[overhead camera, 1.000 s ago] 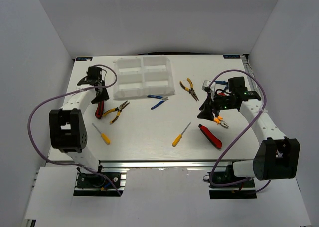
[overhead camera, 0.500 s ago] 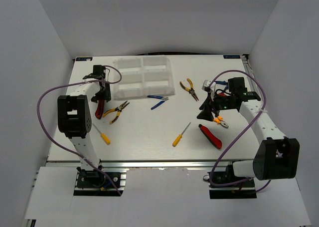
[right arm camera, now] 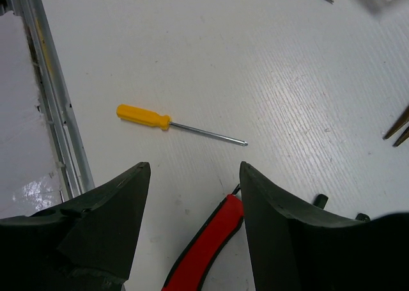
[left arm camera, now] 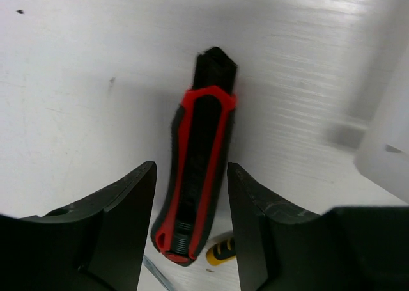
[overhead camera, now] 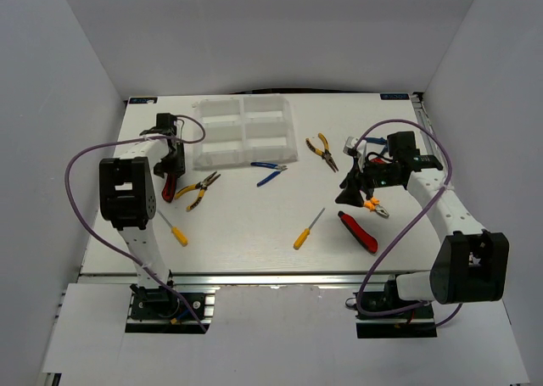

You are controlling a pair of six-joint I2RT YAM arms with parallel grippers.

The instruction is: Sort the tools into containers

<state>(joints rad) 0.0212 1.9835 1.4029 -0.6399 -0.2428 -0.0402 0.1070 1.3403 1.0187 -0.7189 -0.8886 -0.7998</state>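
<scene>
On the bench (overhead camera: 254,242) the white tray (overhead camera: 243,130) sits toward the far side, and we see no tool in its compartments, so we judge the sorting barely begun. The left gripper (left arm camera: 192,176) hangs low just off the tray's left edge. Its jaws are spread to either side of the red-and-black cutter (left arm camera: 203,121), which lies flat on the bench with a gap to each finger. The step in hand looks to us like the pick. We would sink a little, close squarely across the thick middle of the handle rather than the black tip so it cannot pivot, then lift straight up before swinging over the tray wall. We should mind the yellow-and-black handle end (left arm camera: 220,252) just beside the cutter's butt. The right gripper (right arm camera: 195,171) is also spread and holds nothing, above a second red handle (right arm camera: 208,243).
</scene>
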